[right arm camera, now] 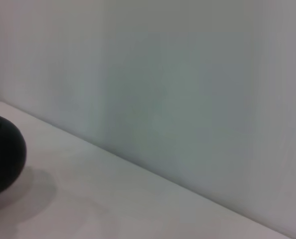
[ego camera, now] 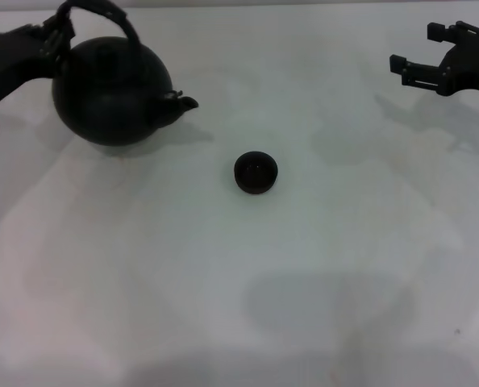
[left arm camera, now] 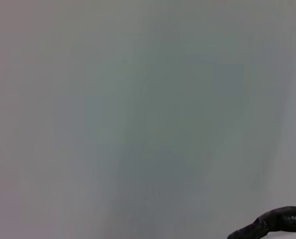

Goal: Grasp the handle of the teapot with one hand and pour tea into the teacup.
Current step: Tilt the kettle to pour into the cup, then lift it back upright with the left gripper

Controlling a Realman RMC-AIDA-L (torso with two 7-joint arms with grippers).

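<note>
The matte black teapot [ego camera: 110, 89] is at the far left of the table, its short spout [ego camera: 186, 102] pointing right toward the teacup [ego camera: 256, 172]. The small dark teacup stands alone near the table's middle, a hand's width from the spout. My left gripper [ego camera: 58, 34] comes in from the left and is shut on the left side of the arched handle [ego camera: 102, 10]. A dark curved piece, apparently part of the handle [left arm camera: 280, 221], shows in the left wrist view. My right gripper [ego camera: 415, 48] hovers open at the far right, holding nothing.
The white table [ego camera: 239, 282] stretches wide around the teacup. A pale wall [right arm camera: 188, 74] rises behind the table's far edge. A round black body [right arm camera: 3, 154], probably the teapot, is cut off at the edge of the right wrist view.
</note>
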